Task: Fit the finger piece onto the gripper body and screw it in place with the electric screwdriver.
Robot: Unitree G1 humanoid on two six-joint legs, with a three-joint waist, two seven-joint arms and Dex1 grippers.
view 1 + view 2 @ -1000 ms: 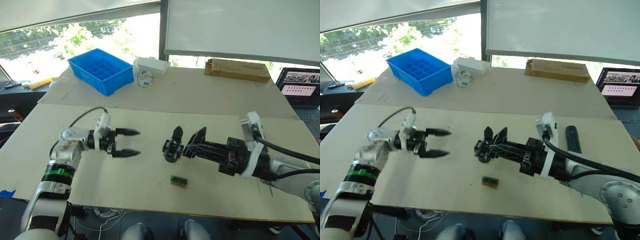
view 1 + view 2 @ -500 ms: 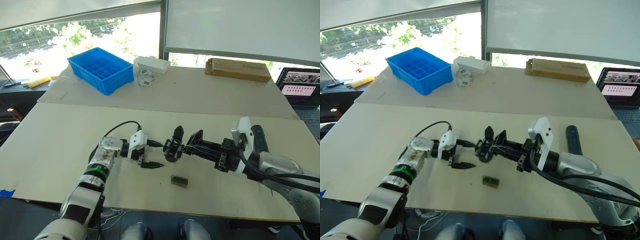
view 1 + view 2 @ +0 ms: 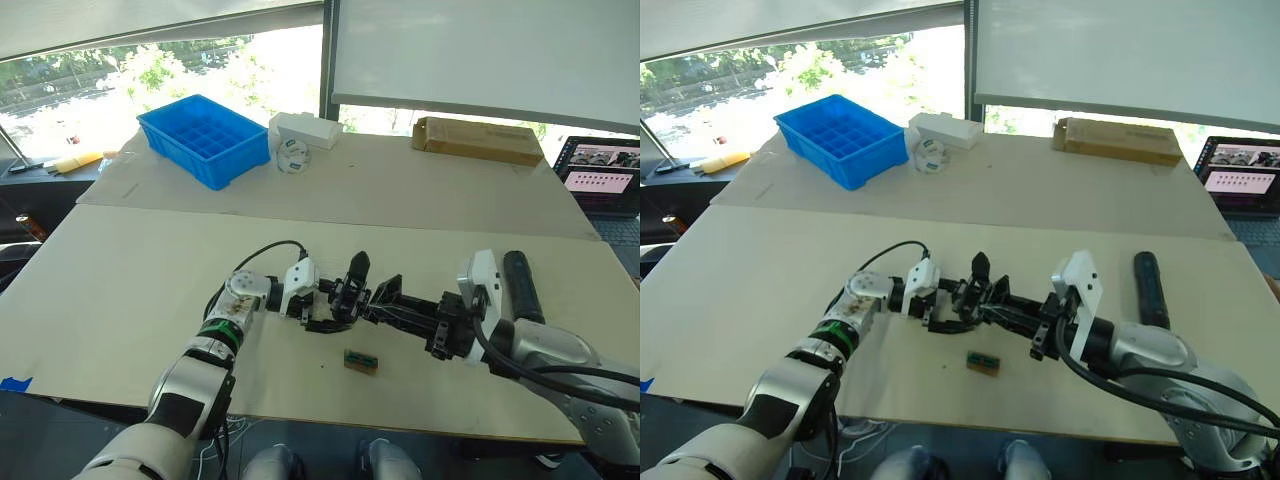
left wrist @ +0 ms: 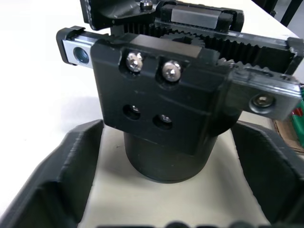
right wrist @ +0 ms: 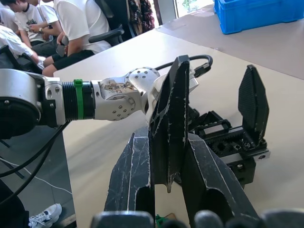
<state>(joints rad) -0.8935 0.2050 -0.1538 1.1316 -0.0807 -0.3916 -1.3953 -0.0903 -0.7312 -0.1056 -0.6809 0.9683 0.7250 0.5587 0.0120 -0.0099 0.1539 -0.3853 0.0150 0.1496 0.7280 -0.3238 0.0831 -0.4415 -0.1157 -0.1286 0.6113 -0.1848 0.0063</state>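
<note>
The gripper body [image 3: 347, 293] stands mid-table, a black block on a round base [image 4: 164, 164] with one upright finger [image 5: 251, 102]. My left gripper [image 3: 322, 308] is open, and its fingers [image 4: 61, 180] straddle that base with a small gap on each side. My right gripper [image 5: 164, 140] is shut on the finger piece [image 5: 169, 118], a black wedge held upright just right of the gripper body [image 5: 232, 137]. The electric screwdriver [image 3: 520, 285] lies on the table beyond my right forearm.
A small tan-and-green block [image 3: 359, 360] lies near the front edge. At the back are a blue bin [image 3: 203, 140], a white box [image 3: 305, 130], a tape roll [image 3: 292, 155], a cardboard box [image 3: 475, 140] and a laptop [image 3: 600, 175]. People [image 5: 71, 28] sit to the left of the table.
My left arm swung right and its open fingers now sit around the gripper body's base. The right gripper, holding the finger piece, shifted slightly nearer the body.
</note>
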